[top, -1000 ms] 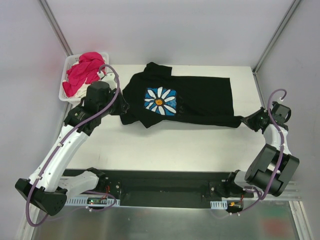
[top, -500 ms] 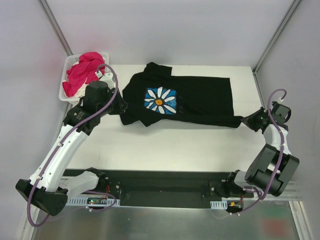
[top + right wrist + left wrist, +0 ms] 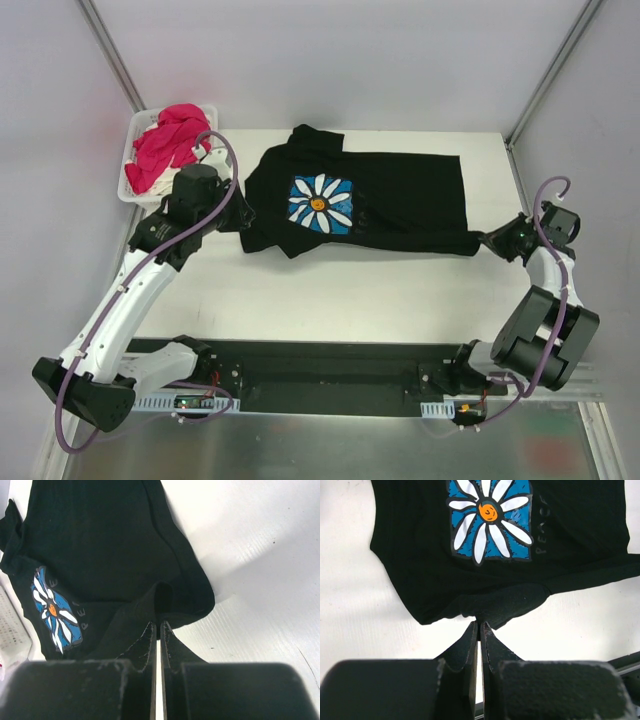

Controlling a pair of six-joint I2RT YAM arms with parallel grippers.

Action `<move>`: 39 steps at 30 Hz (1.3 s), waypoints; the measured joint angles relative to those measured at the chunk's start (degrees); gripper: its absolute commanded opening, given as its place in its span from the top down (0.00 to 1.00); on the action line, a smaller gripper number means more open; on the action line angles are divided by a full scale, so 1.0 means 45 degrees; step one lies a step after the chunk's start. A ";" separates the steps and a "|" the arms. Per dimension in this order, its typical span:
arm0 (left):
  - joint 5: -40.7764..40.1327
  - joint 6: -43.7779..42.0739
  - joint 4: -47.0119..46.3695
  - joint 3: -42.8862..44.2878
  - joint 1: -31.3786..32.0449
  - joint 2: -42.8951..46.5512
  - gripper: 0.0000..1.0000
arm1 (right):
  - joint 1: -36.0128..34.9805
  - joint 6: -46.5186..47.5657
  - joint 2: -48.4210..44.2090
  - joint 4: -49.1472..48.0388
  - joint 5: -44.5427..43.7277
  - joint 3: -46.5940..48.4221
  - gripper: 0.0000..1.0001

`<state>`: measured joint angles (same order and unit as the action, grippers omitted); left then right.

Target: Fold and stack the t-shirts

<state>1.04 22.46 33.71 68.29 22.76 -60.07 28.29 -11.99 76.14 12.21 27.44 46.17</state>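
Black daisy-print cloth t-shirt (image 3: 400,200) by our white counter's (image 3: 350,290) far edge, left gripper (image 3: 479,626) and right gripper (image 3: 158,626) each clamping an end

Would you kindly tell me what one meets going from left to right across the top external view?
white basket holding the magenta-pink t-shirt → left pincer → black t-shirt → right pincer

You are working in a lab test cell: plain white walls (image 3: 350,60) are closing in a white table (image 3: 350,290), metal posts (image 3: 110,50) are rising at the corners beyond the left gripper (image 3: 240,215) and the right gripper (image 3: 488,242), and both arms (image 3: 130,300) are sitting bolted to a black rail (image 3: 330,375) behind them.
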 measured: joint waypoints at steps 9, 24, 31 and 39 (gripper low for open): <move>0.0000 0.0000 0.0087 -0.0262 -0.0141 0.0049 1.00 | -0.0364 0.0005 0.0418 0.0000 0.0015 0.0486 0.99; 0.0384 -0.1384 0.0092 0.0335 -0.0913 -0.1583 1.00 | -0.1044 0.0063 0.2040 -0.0044 0.0015 0.2035 0.99; 0.0704 -0.1855 -0.0155 0.0724 -0.1035 -0.2317 1.00 | -0.1282 0.0112 0.2705 -0.0243 0.0010 0.2472 0.99; 0.1175 -0.2472 -0.0675 0.1685 -0.1331 -0.3517 1.00 | -0.1423 0.0165 0.3444 -0.0389 0.0005 0.2769 0.99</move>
<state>6.33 11.33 30.68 75.88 16.78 -75.90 21.89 -11.25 91.64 10.46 27.46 58.63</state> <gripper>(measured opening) 0.006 0.020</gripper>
